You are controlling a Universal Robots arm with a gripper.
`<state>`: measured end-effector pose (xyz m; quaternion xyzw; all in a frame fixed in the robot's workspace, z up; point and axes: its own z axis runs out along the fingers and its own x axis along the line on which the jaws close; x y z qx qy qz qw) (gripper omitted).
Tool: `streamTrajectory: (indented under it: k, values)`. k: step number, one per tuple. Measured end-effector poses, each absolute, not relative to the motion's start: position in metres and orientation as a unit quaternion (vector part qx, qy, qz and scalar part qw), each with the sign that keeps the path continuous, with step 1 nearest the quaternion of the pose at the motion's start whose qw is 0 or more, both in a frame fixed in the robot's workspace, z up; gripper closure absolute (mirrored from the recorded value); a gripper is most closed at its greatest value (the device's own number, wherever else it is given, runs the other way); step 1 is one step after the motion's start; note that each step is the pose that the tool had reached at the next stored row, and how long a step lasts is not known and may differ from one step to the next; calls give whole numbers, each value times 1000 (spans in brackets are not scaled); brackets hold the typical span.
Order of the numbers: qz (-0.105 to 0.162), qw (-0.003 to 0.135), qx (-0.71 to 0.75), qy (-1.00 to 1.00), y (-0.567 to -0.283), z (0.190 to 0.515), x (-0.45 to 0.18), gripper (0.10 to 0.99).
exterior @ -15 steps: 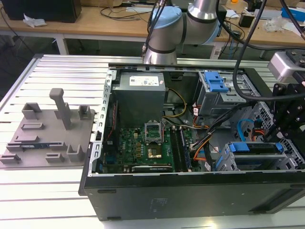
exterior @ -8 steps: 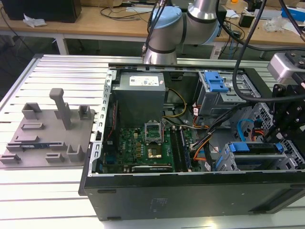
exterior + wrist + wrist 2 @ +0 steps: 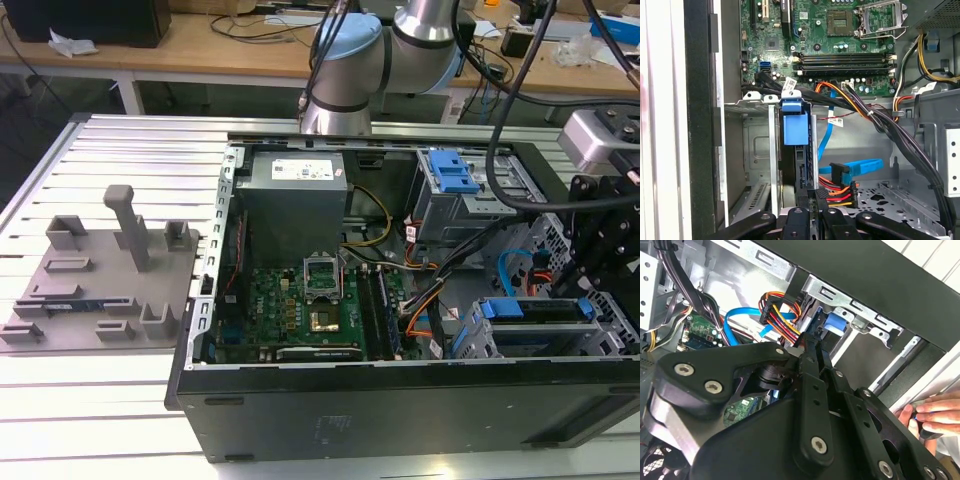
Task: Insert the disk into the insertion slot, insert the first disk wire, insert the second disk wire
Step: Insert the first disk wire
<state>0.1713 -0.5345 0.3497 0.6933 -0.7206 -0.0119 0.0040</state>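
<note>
One claw (image 3: 813,347) clamps the edge of the disk (image 3: 536,312), which sits in the insertion slot (image 3: 470,338). In the exterior view, the disk lies at the claw's 8 o'clock, long axis running 9-to-3.

Bright, diffuse light fills the scene and the shadows are soft. In the exterior view the ribbed white metal worktop (image 3: 90,400) glares pale toward seven o'clock, while the near wall of the open black computer case (image 3: 400,410) stays dark. In the first wrist view the green circuit board (image 3: 840,30) is well lit; the grey sheet-metal drive cage (image 3: 755,150) sits in shade.
</note>
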Motion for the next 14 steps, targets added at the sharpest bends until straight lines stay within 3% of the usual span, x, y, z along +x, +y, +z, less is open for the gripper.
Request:
streamTrajectory:
  k: [14]
  values:
    - [-12,4,693,-721,-535,344,171,922]
